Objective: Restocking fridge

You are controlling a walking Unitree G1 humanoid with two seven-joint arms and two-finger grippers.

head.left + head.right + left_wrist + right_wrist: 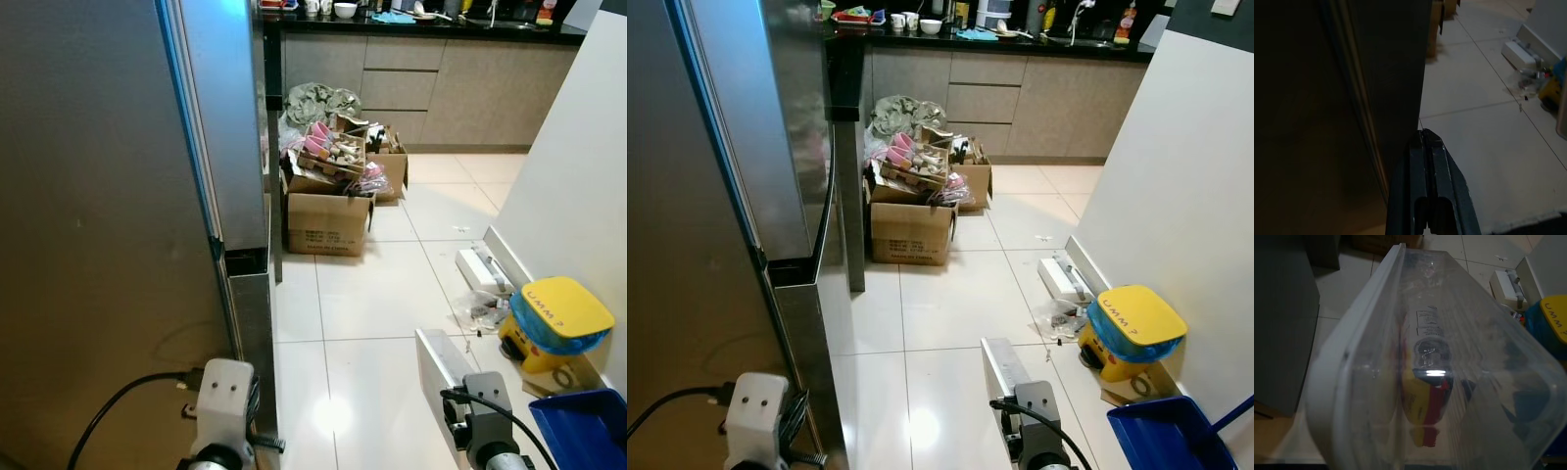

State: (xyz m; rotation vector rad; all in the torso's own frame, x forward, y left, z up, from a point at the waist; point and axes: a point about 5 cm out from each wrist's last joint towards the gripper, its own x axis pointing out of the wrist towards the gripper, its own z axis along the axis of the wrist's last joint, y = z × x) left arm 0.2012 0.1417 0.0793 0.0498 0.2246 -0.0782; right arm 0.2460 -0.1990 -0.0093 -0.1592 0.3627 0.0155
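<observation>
1. Head views: the fridge (108, 245) stands close on the left, doors shut, a dark seam (245, 261) between upper and lower door. The robot is squared up beside it, presumably so a door can be reached. The right arm carries a clear plastic container (443, 364), seen edge-on, held out low over the tile floor (372, 294), likely kept clear of the door's swing. Beyond it sit cardboard boxes (328, 220) full of odds and ends, a yellow trash bin against the white wall (578, 176), and a blue dustpan (578, 431).

2. Left wrist view: the left gripper (1428, 147) has its 2 black fingers pressed together, holding nothing, with the tip just beside the fridge's lower corner edge. My read: it is poised to work a door open, not yet on any handle.

3. Right wrist view: the container's wall takes up the near field; inside lies a bottle (1426, 377) with a red and yellow label, lengthwise. The right gripper's own fingers are hidden behind the plastic; whether they clamp it I cannot tell.

4. Judgement: restocking not begun; the stock is outside the fridge.
</observation>
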